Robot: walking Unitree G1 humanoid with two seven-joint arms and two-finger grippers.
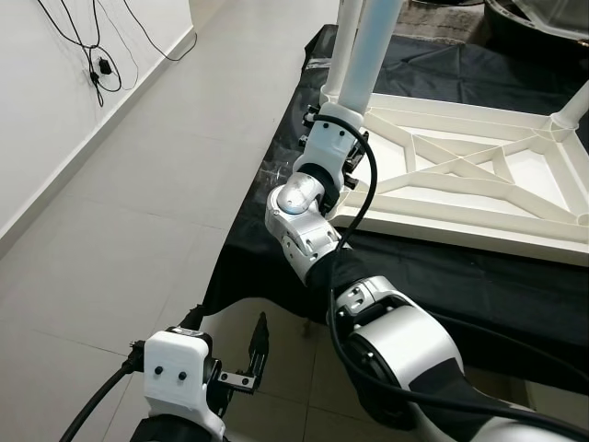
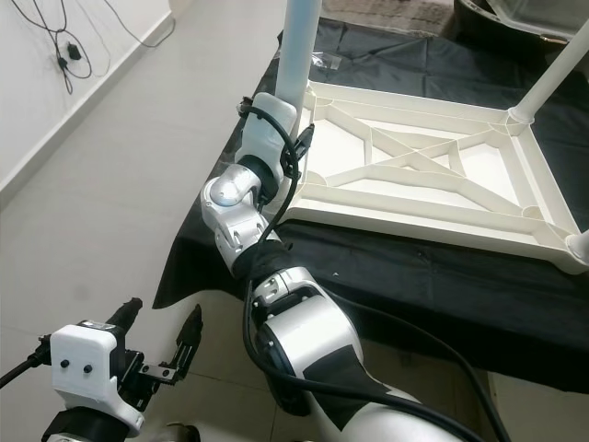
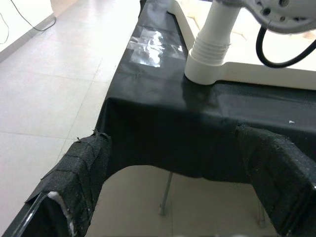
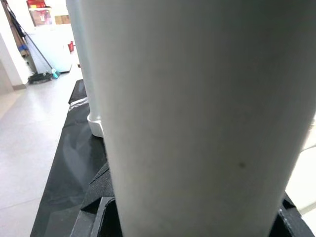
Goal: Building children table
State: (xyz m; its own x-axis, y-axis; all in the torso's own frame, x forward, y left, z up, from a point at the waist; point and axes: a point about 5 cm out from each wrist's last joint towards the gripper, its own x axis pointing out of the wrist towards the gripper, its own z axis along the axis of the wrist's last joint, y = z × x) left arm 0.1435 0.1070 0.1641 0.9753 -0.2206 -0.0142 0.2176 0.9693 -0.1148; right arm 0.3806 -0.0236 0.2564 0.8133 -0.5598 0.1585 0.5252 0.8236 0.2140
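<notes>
Nearest the camera, we see the left gripper (image 1: 244, 354) hanging low over the tiled floor (image 1: 138, 184), its two black fingers spread apart and holding nothing; we judge this arm idle, kept clear of the work.

Above and beyond it, the right arm reaches up to the near-left corner of the tabletop (image 1: 460, 175). The right gripper (image 1: 333, 124) sits against a white leg (image 1: 368, 46) there. In the right wrist view that leg (image 4: 197, 108) stands between the black fingers (image 4: 98, 202), close against them, so we judge it clenched around the leg, probably to turn or seat it in its corner socket.

The tabletop lies upside down, ribbed underside up, on a black cloth (image 1: 433, 276) covering a support; we judge it inverted so that the sockets face upward for the legs.

Counted: one tabletop; two upright legs at the two left corners, the second (image 1: 342, 41) behind the held one; one further leg (image 2: 552, 74) at the far right corner; a rounded corner socket (image 2: 578, 247) at the near right, whose leg we cannot confirm. Cables (image 1: 92, 55) hang on the far wall.
</notes>
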